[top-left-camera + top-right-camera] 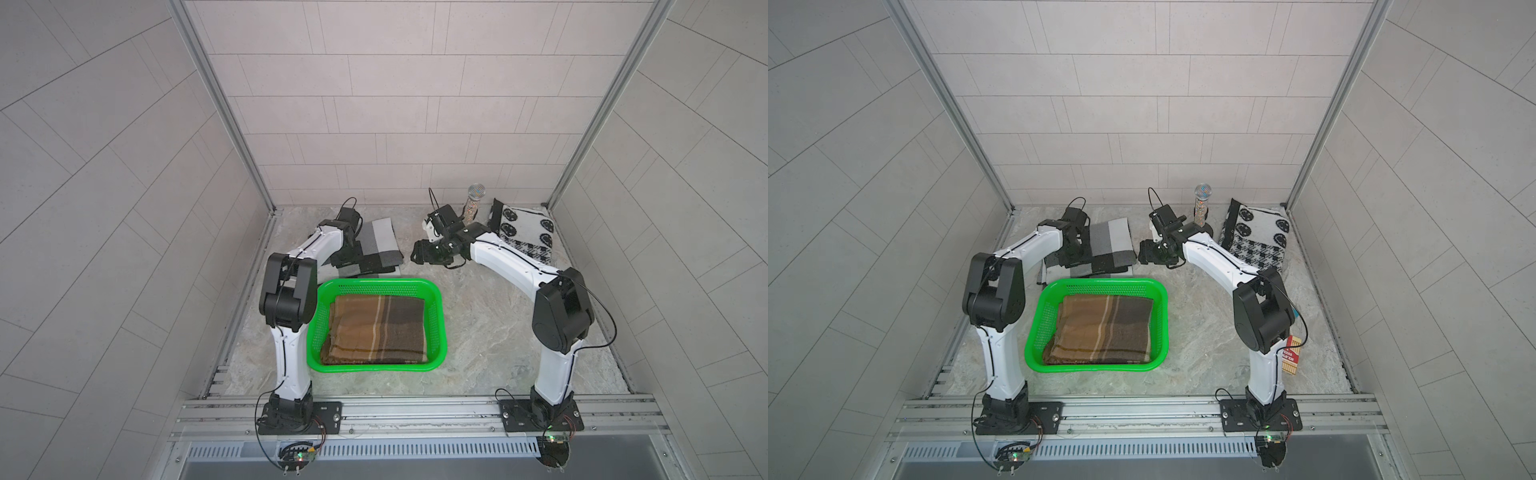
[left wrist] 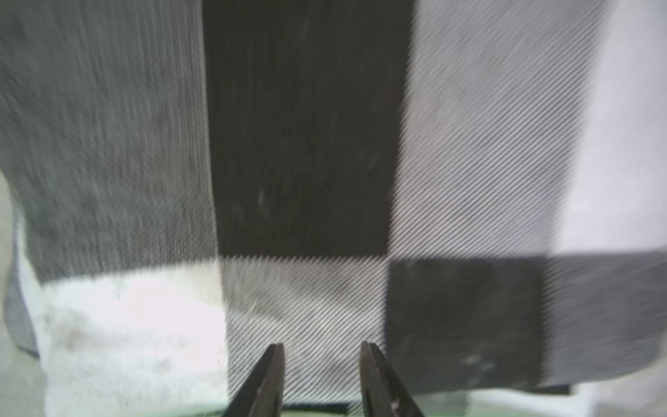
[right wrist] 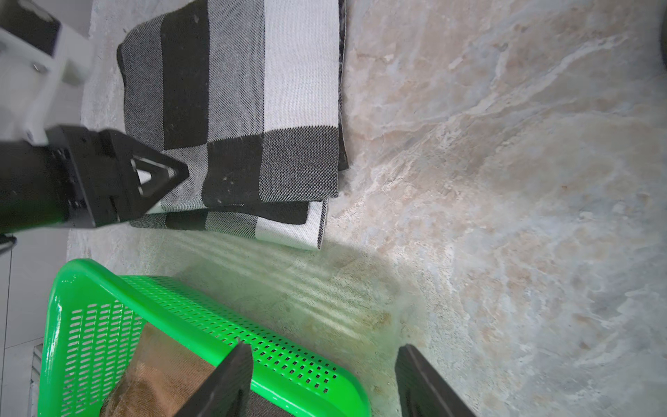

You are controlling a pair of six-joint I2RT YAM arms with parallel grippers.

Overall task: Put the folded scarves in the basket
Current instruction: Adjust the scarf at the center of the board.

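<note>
At 12 o'clock of the basket [image 1: 374, 283], I find the folded checked scarf [image 1: 380, 241] on the table [image 1: 478, 324], left gripper [image 2: 321, 352] parted over it, seemingly to pinch, right gripper [image 3: 323, 348] spread, standing clear.

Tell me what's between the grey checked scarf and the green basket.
Only bare tabletop separates grey scarf from basket; right wrist view shows it.

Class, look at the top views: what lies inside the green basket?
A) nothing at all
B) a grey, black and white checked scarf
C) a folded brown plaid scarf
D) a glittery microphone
C: the brown plaid scarf lies folded flat inside the green basket, while the grey checked scarf rests on the table behind it.
</note>
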